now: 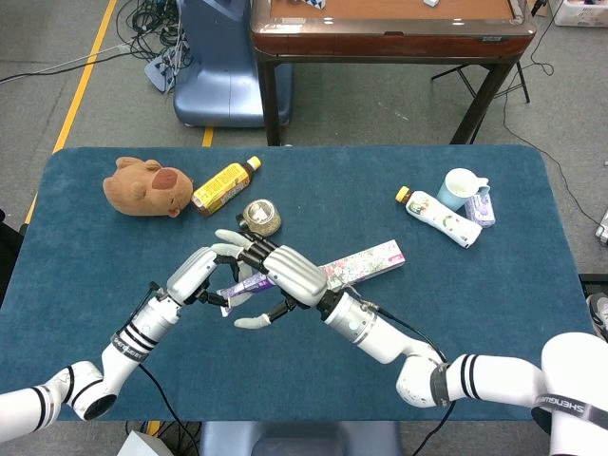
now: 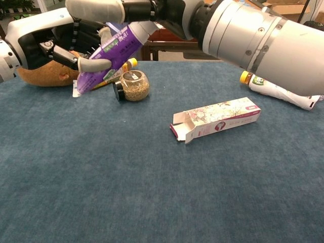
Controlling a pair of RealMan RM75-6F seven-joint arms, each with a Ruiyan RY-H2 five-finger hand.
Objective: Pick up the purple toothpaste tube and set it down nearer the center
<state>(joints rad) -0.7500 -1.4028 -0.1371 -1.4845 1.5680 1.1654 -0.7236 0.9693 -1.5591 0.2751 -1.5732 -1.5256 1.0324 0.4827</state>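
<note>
The purple toothpaste tube [image 2: 112, 50] is off the table at centre left, tilted with its cap end up to the right. My left hand [image 2: 53, 43] grips its lower part between thumb and fingers. In the head view the tube [image 1: 245, 282] shows between the two hands, with my left hand [image 1: 196, 275] at its flat end. My right hand [image 1: 282, 275] hovers over the cap end with fingers spread and thumb well clear. Its palm hides the cap, so I cannot tell whether it touches. In the chest view the right hand [image 2: 152, 11] fills the top.
An open toothpaste box [image 1: 366, 258] lies mid-table just right of the hands. A small jar [image 1: 258, 217], a yellow bottle [image 1: 223, 185] and a brown plush [image 1: 144, 185] sit behind them. A white bottle [image 1: 442, 217] and a cup [image 1: 461, 185] are far right on the blue table [image 1: 475, 313].
</note>
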